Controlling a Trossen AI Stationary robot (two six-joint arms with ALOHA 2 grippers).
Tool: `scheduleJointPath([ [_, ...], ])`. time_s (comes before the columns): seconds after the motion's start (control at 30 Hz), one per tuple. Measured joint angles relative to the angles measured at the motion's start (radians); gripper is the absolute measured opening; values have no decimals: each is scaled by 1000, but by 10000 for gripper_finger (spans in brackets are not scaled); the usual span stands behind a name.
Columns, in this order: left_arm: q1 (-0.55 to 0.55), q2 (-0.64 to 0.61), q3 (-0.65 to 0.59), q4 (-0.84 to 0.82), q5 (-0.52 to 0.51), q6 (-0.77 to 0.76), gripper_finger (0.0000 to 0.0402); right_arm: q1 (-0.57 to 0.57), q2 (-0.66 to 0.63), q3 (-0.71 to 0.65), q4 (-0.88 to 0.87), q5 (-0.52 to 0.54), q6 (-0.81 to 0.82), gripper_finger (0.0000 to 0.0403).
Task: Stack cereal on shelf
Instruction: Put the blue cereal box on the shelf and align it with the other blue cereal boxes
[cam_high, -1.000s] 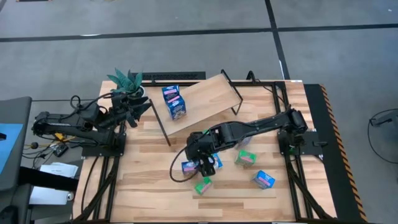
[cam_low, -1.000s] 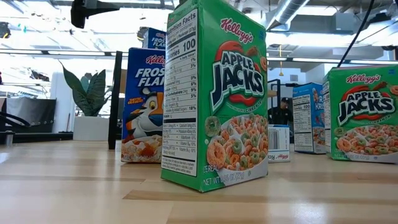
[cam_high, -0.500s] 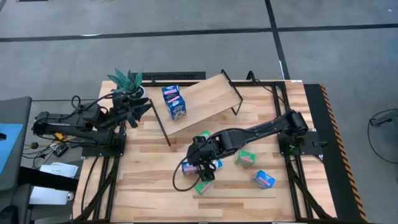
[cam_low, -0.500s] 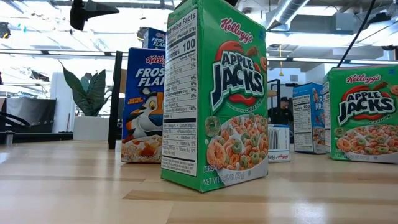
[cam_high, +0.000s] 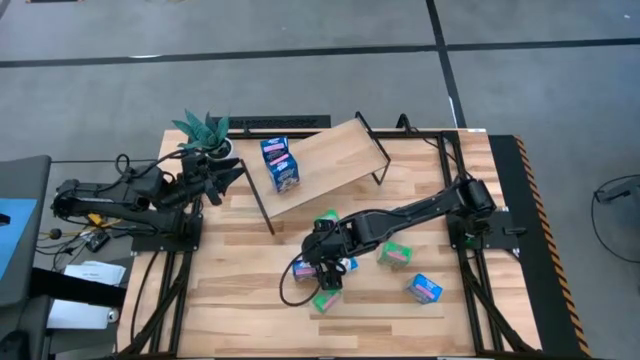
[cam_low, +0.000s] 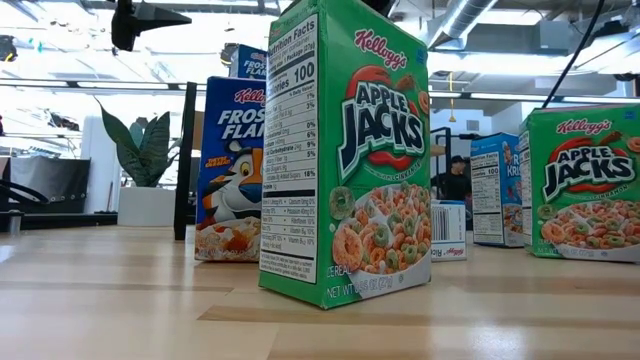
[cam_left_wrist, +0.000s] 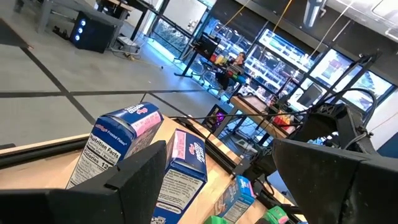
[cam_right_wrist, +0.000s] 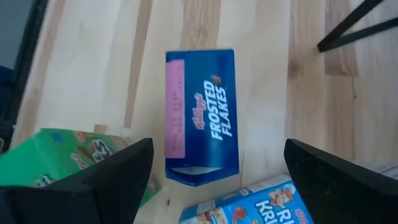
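Note:
Two blue cereal boxes (cam_high: 280, 162) stand on the tilted wooden shelf (cam_high: 340, 150) at the far middle. More cereal stands on the tabletop: a blue Frosted Flakes box (cam_right_wrist: 202, 118), a green box (cam_right_wrist: 56, 155) and a blue Krispies box (cam_right_wrist: 261, 202). My right gripper (cam_high: 322, 262) hangs open above the Frosted Flakes box, its fingers (cam_right_wrist: 118, 168) on either side of the box and clear of it. My left gripper (cam_high: 225, 175) is open at the table's left, level and facing the shelf boxes (cam_left_wrist: 118, 143).
Another green box (cam_high: 395, 255) and a blue box (cam_high: 425, 290) lie toward the right near side. A potted plant (cam_high: 205, 130) stands at the far left by the left arm. A black shelf leg (cam_right_wrist: 360, 25) stands on the table just beyond the Frosted Flakes box.
My right gripper has come down and a little toward the near edge, over the cluster of boxes on the table, rolling slightly as it sank. The boxes have stayed where they were.

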Motion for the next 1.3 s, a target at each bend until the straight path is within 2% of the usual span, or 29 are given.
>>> scheduleJointPath([
  [0.3, 0, 0, 0, 0, 0, 0, 283, 0, 0, -4, 7, 19, 0, 368],
  [0.73, 0, 0, 0, -13, 0, -8, 283, 20, 54, -4, 26, -2, 17, 312],
  [1.03, 0, 0, 0, -13, 0, -16, 283, 19, 45, -3, 17, -2, 20, 311],
  [1.3, 0, 0, 0, -13, 0, -19, 283, 16, 44, 53, -65, 19, 9, 311],
])
